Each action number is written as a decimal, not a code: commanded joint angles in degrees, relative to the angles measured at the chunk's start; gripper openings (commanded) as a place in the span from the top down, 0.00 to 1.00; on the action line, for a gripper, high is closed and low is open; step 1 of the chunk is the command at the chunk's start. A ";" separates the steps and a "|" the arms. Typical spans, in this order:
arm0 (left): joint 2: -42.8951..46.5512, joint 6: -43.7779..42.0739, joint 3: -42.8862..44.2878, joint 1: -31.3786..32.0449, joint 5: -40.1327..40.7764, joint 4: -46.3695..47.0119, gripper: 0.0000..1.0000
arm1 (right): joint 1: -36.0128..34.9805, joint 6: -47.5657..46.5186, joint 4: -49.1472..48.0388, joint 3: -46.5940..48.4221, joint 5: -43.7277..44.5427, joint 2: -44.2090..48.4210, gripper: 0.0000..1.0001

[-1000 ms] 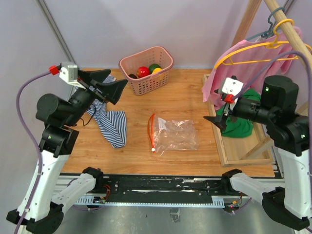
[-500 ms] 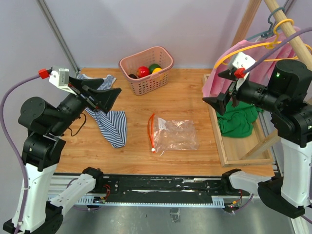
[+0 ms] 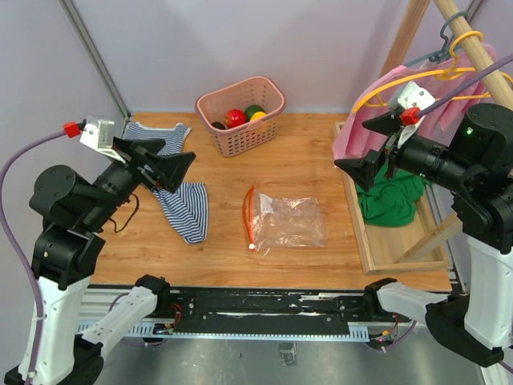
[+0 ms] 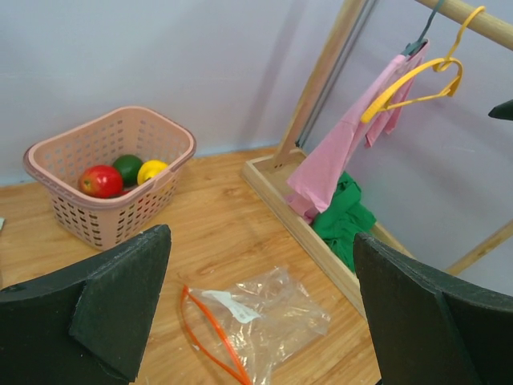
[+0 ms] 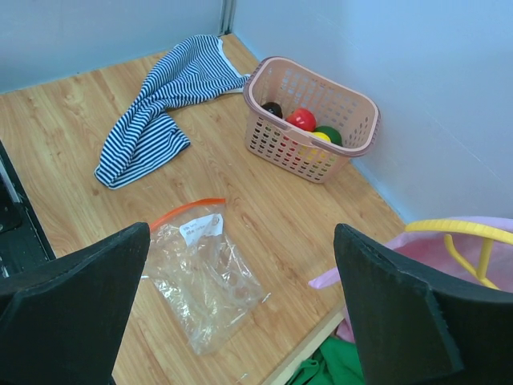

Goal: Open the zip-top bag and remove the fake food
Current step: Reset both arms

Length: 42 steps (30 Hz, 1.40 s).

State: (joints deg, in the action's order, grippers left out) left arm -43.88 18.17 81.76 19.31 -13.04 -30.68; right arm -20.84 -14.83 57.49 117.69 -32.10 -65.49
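Note:
The zip-top bag lies flat on the wooden table, clear and crinkled. Its red-orange zip strip runs along its left edge, beside a white label, and nothing shows inside it. The bag also shows in the left wrist view and the right wrist view. The fake food sits in the pink basket at the back: a red apple, green, yellow and dark pieces. My left gripper hangs open above the striped cloth, left of the bag. Over the rack on the right, my right gripper is open too. Neither holds anything.
A blue-and-white striped cloth lies left of the bag. On the right stands a wooden rack with a pink garment on a yellow hanger, and a green cloth on its base.
The left arm has drawn back to the left and down a little. The right arm has risen. The bag and basket have not moved.

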 commanded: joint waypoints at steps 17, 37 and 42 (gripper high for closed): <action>1.44 -0.10 -3.72 0.09 -0.15 0.66 0.01 | 0.67 1.78 -1.68 -0.51 1.50 1.41 0.02; 1.78 -0.02 -4.75 0.11 0.29 1.22 0.01 | 0.68 0.70 -1.61 -1.13 2.50 1.95 0.02; 1.82 0.02 -4.77 0.00 0.29 1.34 0.01 | 0.69 0.49 -1.60 -1.08 2.34 1.95 0.02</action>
State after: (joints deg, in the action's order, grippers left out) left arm -42.63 18.26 77.28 19.31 -12.69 -30.55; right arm -20.84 -13.85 56.86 116.92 -30.17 -64.14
